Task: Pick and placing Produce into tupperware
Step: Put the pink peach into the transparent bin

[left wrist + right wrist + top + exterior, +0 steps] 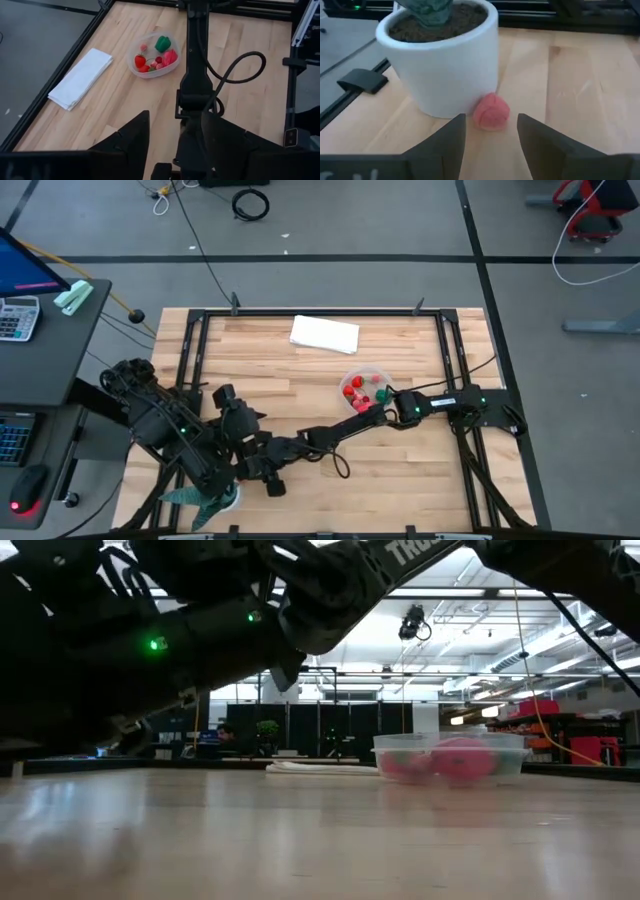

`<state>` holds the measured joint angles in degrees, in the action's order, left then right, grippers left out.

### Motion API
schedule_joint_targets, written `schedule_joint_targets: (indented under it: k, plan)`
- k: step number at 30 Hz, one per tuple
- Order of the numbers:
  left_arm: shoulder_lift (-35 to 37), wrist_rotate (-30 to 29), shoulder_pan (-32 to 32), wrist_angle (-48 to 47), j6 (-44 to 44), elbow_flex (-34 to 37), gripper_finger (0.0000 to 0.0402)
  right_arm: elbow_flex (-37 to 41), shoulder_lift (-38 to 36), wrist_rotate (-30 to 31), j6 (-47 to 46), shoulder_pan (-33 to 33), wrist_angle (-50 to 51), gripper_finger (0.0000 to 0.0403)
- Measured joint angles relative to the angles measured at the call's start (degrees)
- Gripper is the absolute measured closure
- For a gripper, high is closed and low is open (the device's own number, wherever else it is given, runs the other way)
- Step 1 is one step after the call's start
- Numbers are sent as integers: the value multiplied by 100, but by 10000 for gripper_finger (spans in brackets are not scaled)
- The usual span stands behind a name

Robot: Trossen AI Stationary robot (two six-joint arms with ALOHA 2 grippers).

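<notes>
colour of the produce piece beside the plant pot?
Pink, lying against the white pot; right wrist view shows it best.

I'm looking at a pale wood-plank table [300, 395] with a smooth, faintly sheeny finish, framed in matt black metal rails [190, 350]. At twelve o'clock lies a folded white cloth [324, 333], soft and matt, and the tupperware [150, 70] is clear, thin glossy plastic. By my right fingers [445, 142], matt dark plastic, a dull pink ridged piece of produce [491, 112] touches a smooth white pot [445, 60] holding crumbly dark soil.
</notes>
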<state>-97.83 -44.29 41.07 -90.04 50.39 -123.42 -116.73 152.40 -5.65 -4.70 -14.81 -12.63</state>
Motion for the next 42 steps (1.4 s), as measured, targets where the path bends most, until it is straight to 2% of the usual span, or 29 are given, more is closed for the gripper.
schedule_joint_targets:
  k: [7, 14, 29, 32, 35, 42]
  plan:
    - [-1, -2, 1, 2, 176, 0, 214, -1, -1, -231, 186, -48, -647, 215]
    - [-1, 2, 3, 2, 299, 0, 216, -2, -11, -245, 299, -59, -828, 215]
    - [-34, 11, 3, 13, 361, 0, 216, -2, -13, -240, 113, -28, -580, 215]
    - [-68, 357, 3, 34, 601, 4, 218, -2, -13, -243, -65, -49, -434, 215]
    - [-140, 970, 25, 33, 633, 4, 214, 0, -148, -359, -164, -63, 389, 215]
    - [-589, 1061, 404, 139, 1033, 4, 205, -4, -1265, -386, 54, -59, 4345, 215]
